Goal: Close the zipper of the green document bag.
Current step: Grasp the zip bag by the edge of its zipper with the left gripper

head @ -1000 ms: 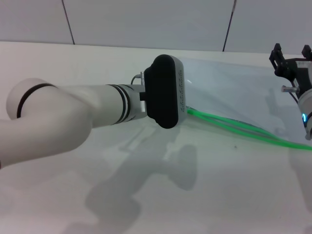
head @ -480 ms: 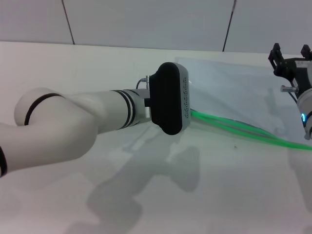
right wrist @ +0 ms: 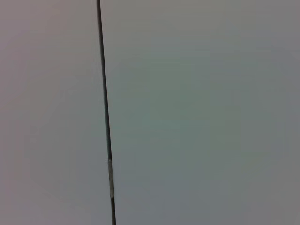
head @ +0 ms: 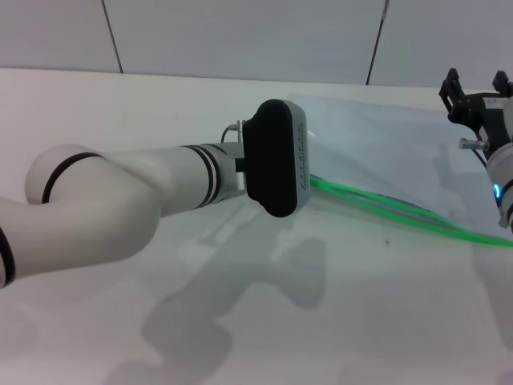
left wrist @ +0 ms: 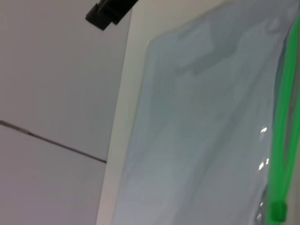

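Note:
The green document bag (head: 385, 144) lies flat on the white table at the back right, translucent and pale. Its zipper (head: 401, 212) runs along the near edge as two bright green strands that part toward the right. My left arm reaches across from the left, and its black wrist housing (head: 276, 156) sits at the zipper's left end, hiding the gripper behind it. The left wrist view looks closely along the bag (left wrist: 201, 131) and the zipper (left wrist: 286, 108), with a thicker green piece (left wrist: 278, 211) on the strip. My right gripper (head: 478, 87) is raised at the far right, open and holding nothing.
The white table (head: 361, 321) carries the shadow of my left arm in front. A grey panelled wall (head: 240, 32) with dark seams stands behind the table. The right wrist view shows only wall (right wrist: 197, 112).
My left arm has barely moved, its wrist staying at the zipper's left end. The right gripper has barely moved.

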`<state>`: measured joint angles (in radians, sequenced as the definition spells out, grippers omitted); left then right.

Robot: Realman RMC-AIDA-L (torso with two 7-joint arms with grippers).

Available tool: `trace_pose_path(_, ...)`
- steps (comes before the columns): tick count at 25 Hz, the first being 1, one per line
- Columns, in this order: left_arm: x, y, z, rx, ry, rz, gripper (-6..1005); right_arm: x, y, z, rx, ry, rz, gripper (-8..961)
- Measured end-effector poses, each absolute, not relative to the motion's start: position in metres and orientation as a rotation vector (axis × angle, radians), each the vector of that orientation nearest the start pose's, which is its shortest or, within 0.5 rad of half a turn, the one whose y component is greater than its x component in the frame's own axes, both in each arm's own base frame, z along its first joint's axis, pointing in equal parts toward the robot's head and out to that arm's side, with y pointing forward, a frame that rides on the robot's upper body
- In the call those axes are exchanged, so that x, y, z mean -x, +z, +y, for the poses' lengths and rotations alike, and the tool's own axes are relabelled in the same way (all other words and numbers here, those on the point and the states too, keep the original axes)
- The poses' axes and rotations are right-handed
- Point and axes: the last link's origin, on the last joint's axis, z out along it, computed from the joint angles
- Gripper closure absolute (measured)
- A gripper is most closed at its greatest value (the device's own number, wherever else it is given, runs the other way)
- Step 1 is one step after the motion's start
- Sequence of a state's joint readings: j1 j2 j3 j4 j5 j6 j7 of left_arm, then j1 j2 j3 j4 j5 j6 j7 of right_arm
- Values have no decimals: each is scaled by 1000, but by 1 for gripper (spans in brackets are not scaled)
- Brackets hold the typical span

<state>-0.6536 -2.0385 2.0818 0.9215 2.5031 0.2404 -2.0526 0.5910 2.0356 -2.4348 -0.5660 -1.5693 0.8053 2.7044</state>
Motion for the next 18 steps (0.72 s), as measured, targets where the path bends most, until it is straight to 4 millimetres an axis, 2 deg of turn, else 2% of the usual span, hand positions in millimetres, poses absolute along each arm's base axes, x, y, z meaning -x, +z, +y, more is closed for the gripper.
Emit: trace_pose_path(18,159,-115,401,2338,243,520,429,-256,-45,398,1547,554,703,218)
